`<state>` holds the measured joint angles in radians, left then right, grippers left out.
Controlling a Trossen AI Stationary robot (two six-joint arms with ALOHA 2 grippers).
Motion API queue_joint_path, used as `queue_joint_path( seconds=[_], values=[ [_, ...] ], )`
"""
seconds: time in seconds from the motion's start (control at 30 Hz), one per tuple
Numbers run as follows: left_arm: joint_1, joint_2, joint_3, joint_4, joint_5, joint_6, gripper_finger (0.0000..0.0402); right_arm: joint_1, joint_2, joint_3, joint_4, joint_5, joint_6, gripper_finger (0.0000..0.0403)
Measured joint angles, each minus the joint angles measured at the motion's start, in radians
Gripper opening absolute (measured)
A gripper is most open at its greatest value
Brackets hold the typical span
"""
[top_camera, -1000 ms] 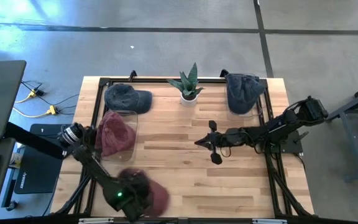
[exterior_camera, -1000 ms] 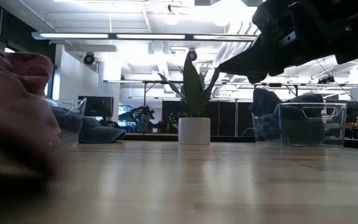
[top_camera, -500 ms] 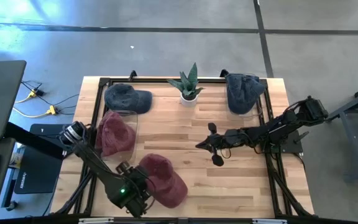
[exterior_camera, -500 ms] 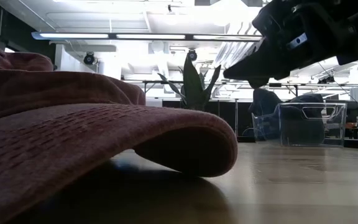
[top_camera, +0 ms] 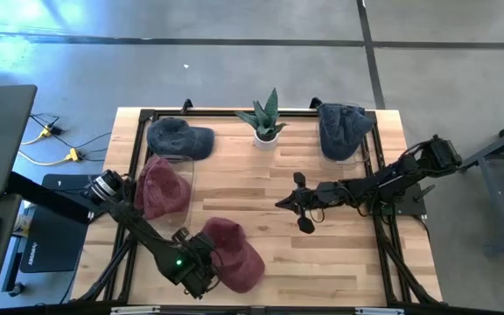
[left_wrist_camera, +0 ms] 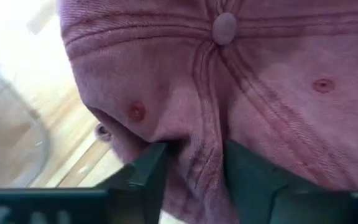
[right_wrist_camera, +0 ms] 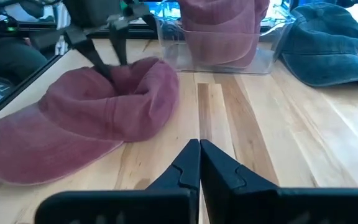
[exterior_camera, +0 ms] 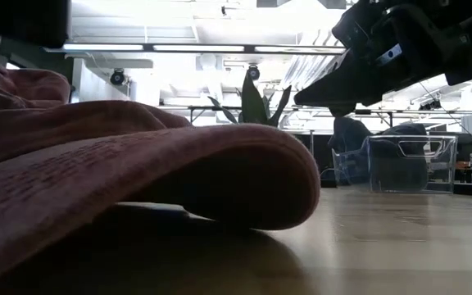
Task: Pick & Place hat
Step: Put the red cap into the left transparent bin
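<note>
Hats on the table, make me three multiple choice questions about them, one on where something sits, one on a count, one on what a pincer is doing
1. Where does the potted plant stand?
A. at the table's far edge, between the two blue hats
B. inside a clear bin
C. on the red hat near the table's front edge

2. How many red hats show in the high view?
A. one
B. two
C. four

3. What is the left pincer doing?
A. hanging open above the plant
B. pinching the red hat's fabric
C. holding a blue hat

Answers:
1 A, the high view puts it between the blue hat lying on the wood and the other blue hat at the right.
2 B, one lies near the front edge and a second red hat sits in a clear bin.
3 B, the left wrist view shows fabric bunched between its fingers.
</note>
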<state>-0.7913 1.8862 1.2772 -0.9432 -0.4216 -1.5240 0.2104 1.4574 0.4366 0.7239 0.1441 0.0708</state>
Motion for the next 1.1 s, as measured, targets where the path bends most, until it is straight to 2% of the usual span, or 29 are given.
queue_joint_path(
  seconds=[0.2,0.3,0.37,0.53,0.67,0.73,0.83,0.93,1.1],
  values=[
    [0.038,0.0,-0.066,0.101,0.05,0.097,0.0018,0.0,0.0,0.0,0.002,-0.019,0.0,0.0008],
    [0.059,0.001,-0.053,0.075,0.019,0.114,0.0013,0.0,0.0,0.0,0.0,-0.02,0.0,0.0007],
    [0.067,-0.007,-0.013,-0.001,-0.031,0.148,0.0008,0.0,0.0,0.0,0.0,-0.018,-0.006,0.0004],
    [0.091,-0.033,0.169,-0.314,-0.291,0.208,0.0005,0.0,0.0,0.0,-0.001,-0.016,-0.008,0.0003],
    [0.112,-0.042,0.342,-0.564,-0.574,0.292,0.0002,0.0,0.0,0.0,-0.002,-0.014,-0.008,0.0006],
    [0.125,-0.042,0.4,-0.614,-0.688,0.357,0.0002,0.0,0.0,0.0,-0.002,-0.004,-0.01,0.0003],
    [0.146,-0.04,0.434,-0.566,-0.787,0.477,0.0001,0.0,0.0,0.0,-0.011,0.006,-0.028,0.0002],
    [0.146,-0.035,0.39,-0.441,-0.747,0.573,0.0001,0.0,0.0,0.0,-0.023,0.005,-0.026,0.0005],
    [0.115,0.042,0.249,-0.108,-0.481,0.643,0.0,0.0,0.0,0.001,-0.047,-0.004,-0.027,0.0004]
  ],
)
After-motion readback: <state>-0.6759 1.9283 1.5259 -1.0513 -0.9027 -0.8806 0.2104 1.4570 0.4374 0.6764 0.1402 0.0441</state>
